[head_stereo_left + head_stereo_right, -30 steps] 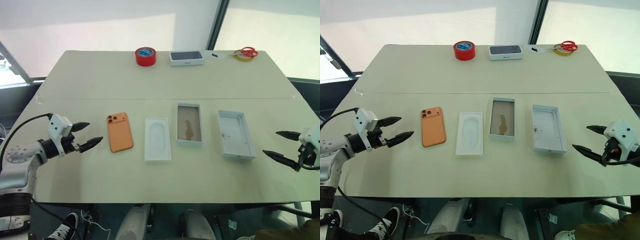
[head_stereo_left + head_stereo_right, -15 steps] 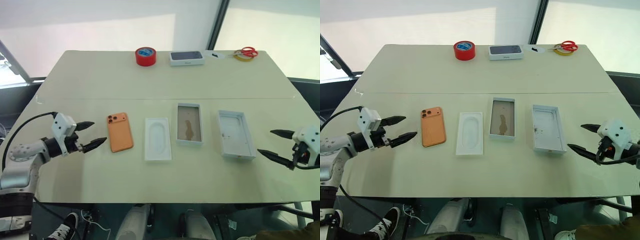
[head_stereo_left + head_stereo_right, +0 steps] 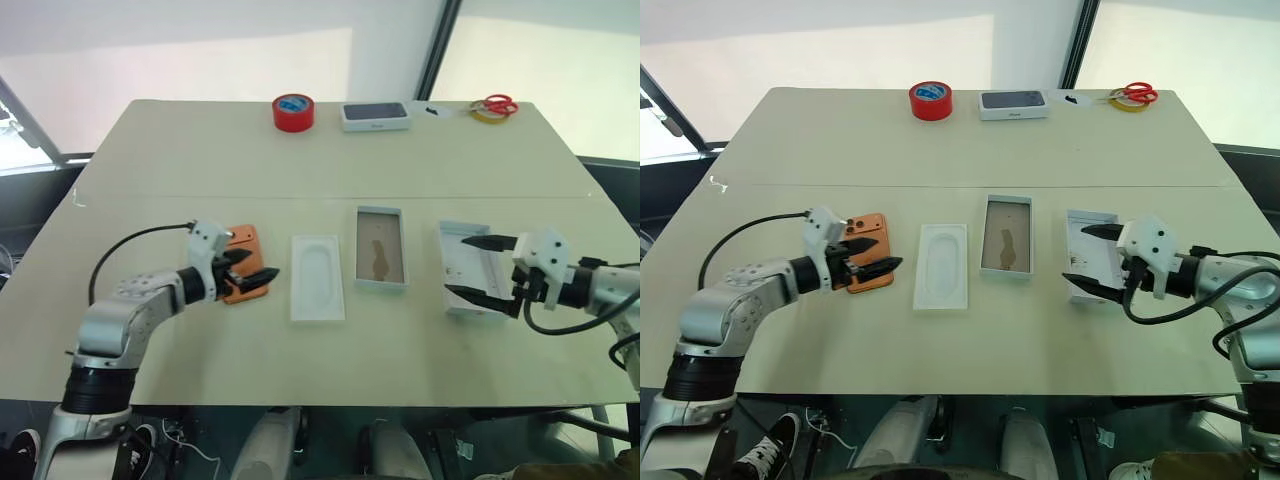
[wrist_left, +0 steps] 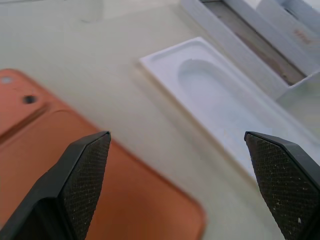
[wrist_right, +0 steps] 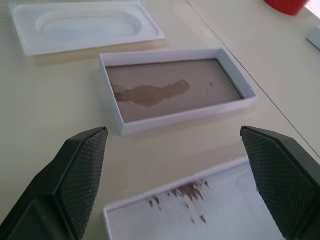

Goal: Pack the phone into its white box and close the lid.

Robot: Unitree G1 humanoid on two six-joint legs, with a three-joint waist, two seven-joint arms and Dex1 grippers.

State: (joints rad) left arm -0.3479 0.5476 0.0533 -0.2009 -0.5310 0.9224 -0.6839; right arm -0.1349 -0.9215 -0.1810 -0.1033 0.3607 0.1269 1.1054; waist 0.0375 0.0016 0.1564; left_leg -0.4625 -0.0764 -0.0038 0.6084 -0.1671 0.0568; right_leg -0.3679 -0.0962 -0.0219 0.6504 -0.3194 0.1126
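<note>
The orange phone (image 3: 243,238) lies back-up on the table, its lenses at the far corner. My left gripper (image 3: 262,265) stands open above the phone's near right end; in the left wrist view the phone (image 4: 135,200) shows beneath and between the fingertips (image 4: 85,175). Whether they touch it I cannot tell. The white box (image 3: 380,250) lies open and empty at the middle, with a brownish floor. To its right lies the lid (image 3: 470,228), inside up. My right gripper (image 3: 455,266) hovers open over the lid's left half, holding nothing. The right wrist view looks across the lid (image 5: 200,210) to the white box (image 5: 175,90).
A white moulded insert (image 3: 317,278) lies between the phone and the box. At the table's far edge are a red tape roll (image 3: 291,112), a sealed phone box (image 3: 375,116), and scissors with yellow tape (image 3: 492,106).
Both arms swung inward from the table's sides. The left gripper came right to the phone's near end. The right gripper came left over the lid. Both stayed open.
</note>
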